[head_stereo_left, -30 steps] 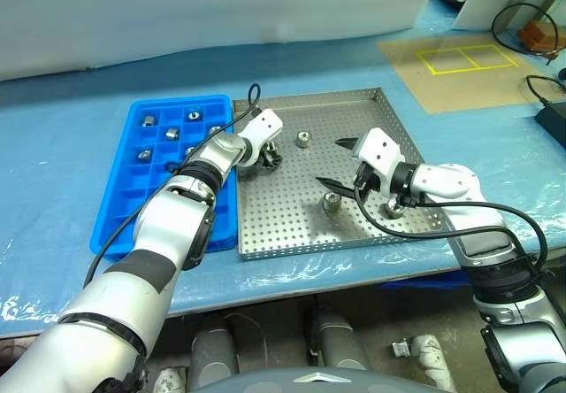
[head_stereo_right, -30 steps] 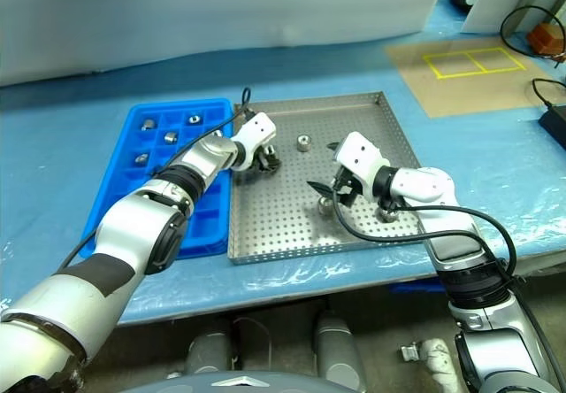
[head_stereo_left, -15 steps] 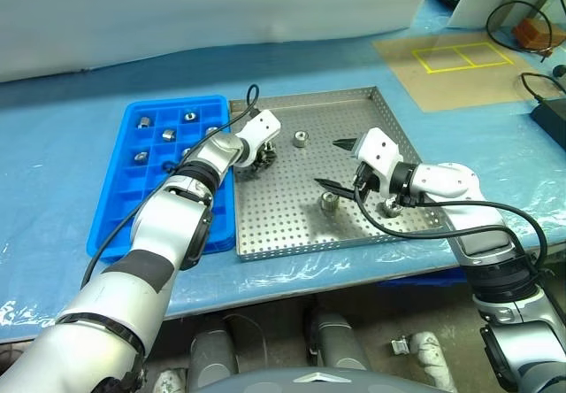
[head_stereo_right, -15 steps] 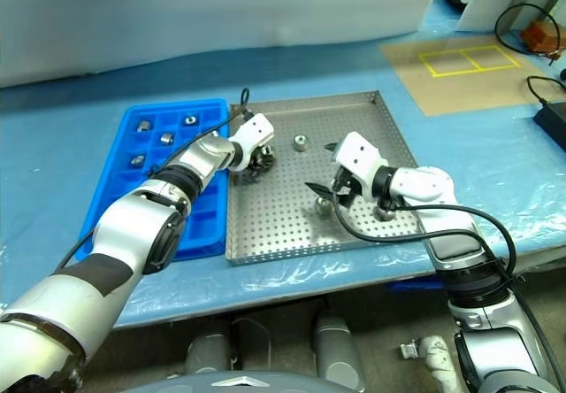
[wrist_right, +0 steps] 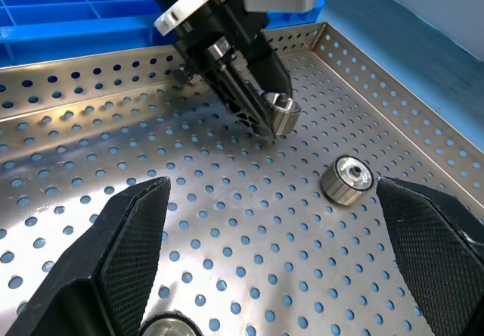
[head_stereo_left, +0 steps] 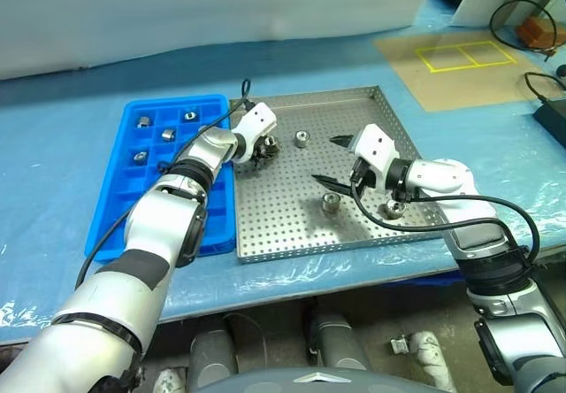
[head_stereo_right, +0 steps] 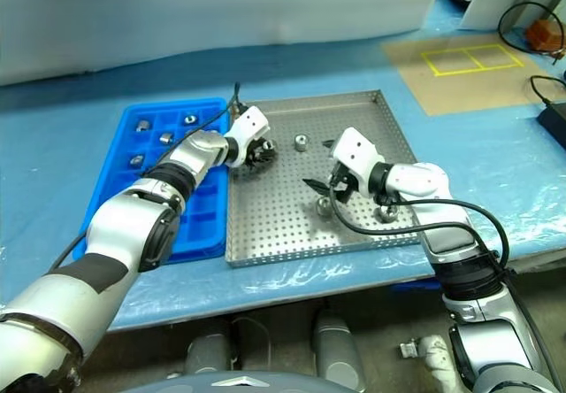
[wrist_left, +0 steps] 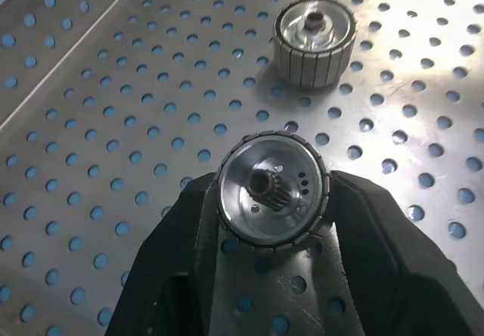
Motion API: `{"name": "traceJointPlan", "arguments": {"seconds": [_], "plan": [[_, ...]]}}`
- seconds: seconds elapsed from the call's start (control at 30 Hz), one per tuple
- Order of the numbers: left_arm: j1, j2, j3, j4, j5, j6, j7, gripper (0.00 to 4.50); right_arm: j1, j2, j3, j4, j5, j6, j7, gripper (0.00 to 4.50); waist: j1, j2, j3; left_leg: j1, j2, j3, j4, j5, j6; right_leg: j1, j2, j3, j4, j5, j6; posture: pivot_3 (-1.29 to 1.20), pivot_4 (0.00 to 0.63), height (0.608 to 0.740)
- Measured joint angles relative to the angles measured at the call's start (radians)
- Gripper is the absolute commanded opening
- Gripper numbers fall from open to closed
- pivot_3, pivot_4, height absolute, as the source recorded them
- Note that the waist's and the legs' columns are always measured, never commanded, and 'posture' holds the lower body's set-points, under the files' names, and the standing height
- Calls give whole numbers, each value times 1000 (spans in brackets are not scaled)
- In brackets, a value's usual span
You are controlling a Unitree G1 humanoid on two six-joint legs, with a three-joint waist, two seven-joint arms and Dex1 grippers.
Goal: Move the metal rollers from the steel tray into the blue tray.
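The step in hand is the carrying of one roller. The left tool (head_stereo_left: 262,149) is closed on a small shiny silver metal roller with ribbed side and hollow centre (wrist_left: 272,192), which sits between the two black fingers (wrist_left: 378,238) of this tool, just above the perforated floor of the large square silver steel tray (head_stereo_left: 292,216). It seems to be lifted free, but I cannot be sure that it touches nothing.

The held roller is a short cylinder. Its axis lies along the fingers, and its open end with the small toothed hub faces back toward the wrist.

Another roller (wrist_left: 314,32) stands beyond the fingertips of the left tool, with its axis upright. The right tool (head_stereo_left: 330,160) has its fingers wide apart and holds nothing; one roller (head_stereo_left: 331,202) stands just below it and another (head_stereo_left: 392,208) beside its wrist.

The next move, in my judgement, asks to bring the left tool sideways over the low rim to the bright blue plastic tray with square compartments (head_stereo_left: 133,198), over a free compartment, and only then to open.
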Motion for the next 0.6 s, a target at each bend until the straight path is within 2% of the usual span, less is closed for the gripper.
{"name": "traceJointPlan", "arguments": {"seconds": [0.13, 0.33, 0.47, 0.6], "plan": [[39, 59, 3, -146, -47, -64, -171, 1890, -43, 17, 19, 57, -2, -31, 20, 4500, 14, 0, 0, 1, 1, 0, -2, 0, 0, 0, 0, -1, 0, 0, 0, -240, 150, 740], [266, 192, 2, -483, -129, -67, -328, 1890, -121, 70, 52, 146, -6, -91, 55, 4500, 30, 1, 1, 0, 1, 1, -3, 0, 0, 0, -1, -3, 1, 0, 0, -114, 150, 740], [387, 284, 13, -678, -177, -16, -361, 1890, -202, 129, 71, 217, -6, -137, 85, 4500, 50, 1, 1, -1, 3, 0, -2, 1, -2, -3, -1, -5, 4, 0, -1, -18, 150, 740], [484, 376, 81, -859, -228, 36, -309, 1890, -288, 203, 109, 340, -12, -224, 128, 4500, 74, 2, 2, -1, 4, 0, -2, 1, -8, -4, -1, -6, 7, -2, -3, 63, 150, 740]]}}
